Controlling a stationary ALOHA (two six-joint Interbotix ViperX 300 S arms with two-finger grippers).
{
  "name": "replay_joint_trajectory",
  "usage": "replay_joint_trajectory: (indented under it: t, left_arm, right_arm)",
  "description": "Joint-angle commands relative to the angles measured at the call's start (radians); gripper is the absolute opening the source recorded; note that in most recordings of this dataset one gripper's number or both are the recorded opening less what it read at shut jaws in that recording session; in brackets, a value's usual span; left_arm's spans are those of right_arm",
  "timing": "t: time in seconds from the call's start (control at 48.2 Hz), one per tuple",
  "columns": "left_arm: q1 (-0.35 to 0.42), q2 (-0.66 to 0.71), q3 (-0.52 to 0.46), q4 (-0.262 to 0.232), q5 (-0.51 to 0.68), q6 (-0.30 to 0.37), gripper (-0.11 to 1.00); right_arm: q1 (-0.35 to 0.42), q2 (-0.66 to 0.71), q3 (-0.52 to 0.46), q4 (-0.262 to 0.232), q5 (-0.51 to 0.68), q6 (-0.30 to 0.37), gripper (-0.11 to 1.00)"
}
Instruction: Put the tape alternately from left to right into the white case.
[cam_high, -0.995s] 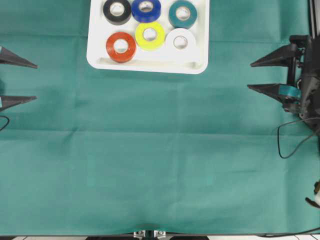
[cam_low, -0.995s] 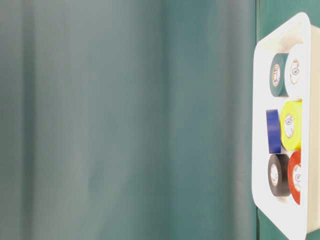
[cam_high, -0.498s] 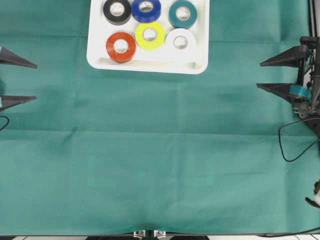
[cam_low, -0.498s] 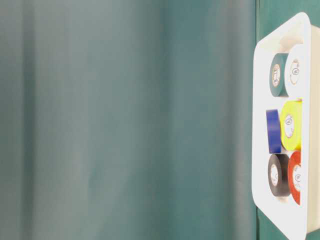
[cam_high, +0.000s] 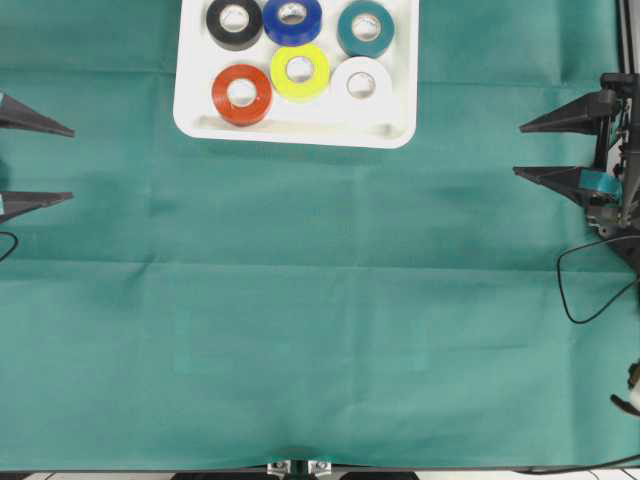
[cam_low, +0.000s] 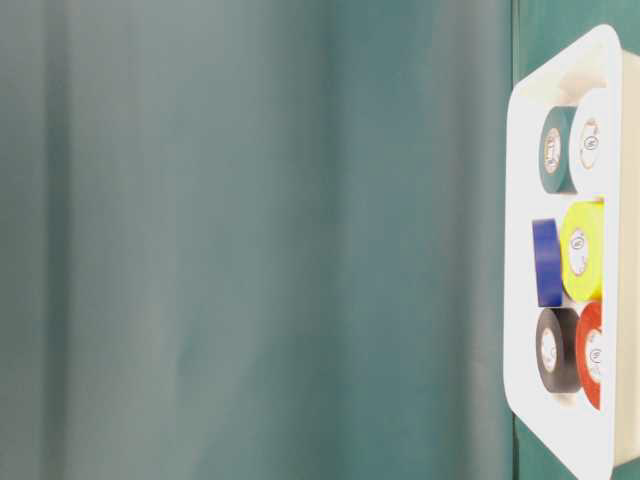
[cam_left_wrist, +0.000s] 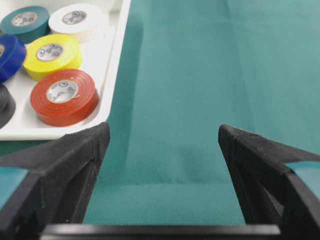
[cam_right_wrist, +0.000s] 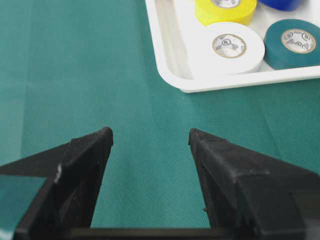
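White plastic is holding all six rolls: the case (cam_high: 296, 128) is lying at the top of the overhead view, on the green cloth (cam_high: 320, 320), with the tape sitting flat inside it in two rows. In the far row I am seeing the black roll (cam_high: 234, 22), the blue roll (cam_high: 292, 19) and the teal roll (cam_high: 365, 28); in the near row the red roll (cam_high: 241, 94), the yellow roll (cam_high: 300, 71) and the white roll (cam_high: 360, 85). Yellow is touching blue and is sitting just beside white and red. Teal is standing a little apart from blue.

My left gripper (cam_high: 40, 160) is hanging at the left edge of the cloth, well apart from the case, with its jaws standing wide and nothing between them. From its wrist camera I am looking past the two black fingers (cam_left_wrist: 75, 165) at bare cloth, with the case corner and the red roll off to the upper left.

My right gripper (cam_high: 545, 150) is hanging at the right edge, also well clear of the case, jaws spread and holding nothing. Its wrist camera is showing only cloth between the fingers (cam_right_wrist: 85, 160), with the case corner, white and teal ahead to the right.
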Motion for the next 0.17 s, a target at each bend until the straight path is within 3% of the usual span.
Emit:
replay_joint_trajectory:
  t: [0.0, 0.145]
  left_arm:
    - [0.003, 0.009, 0.002, 0.0, -0.006, -0.002, 0.55]
    - [0.003, 0.008, 0.002, 0.0, -0.005, -0.002, 0.55]
  right_arm:
    - [0.0, 0.006, -0.009, -0.003, -0.005, 0.002, 0.7]
    - [-0.002, 0.006, -0.009, -0.003, -0.008, 0.002, 0.7]
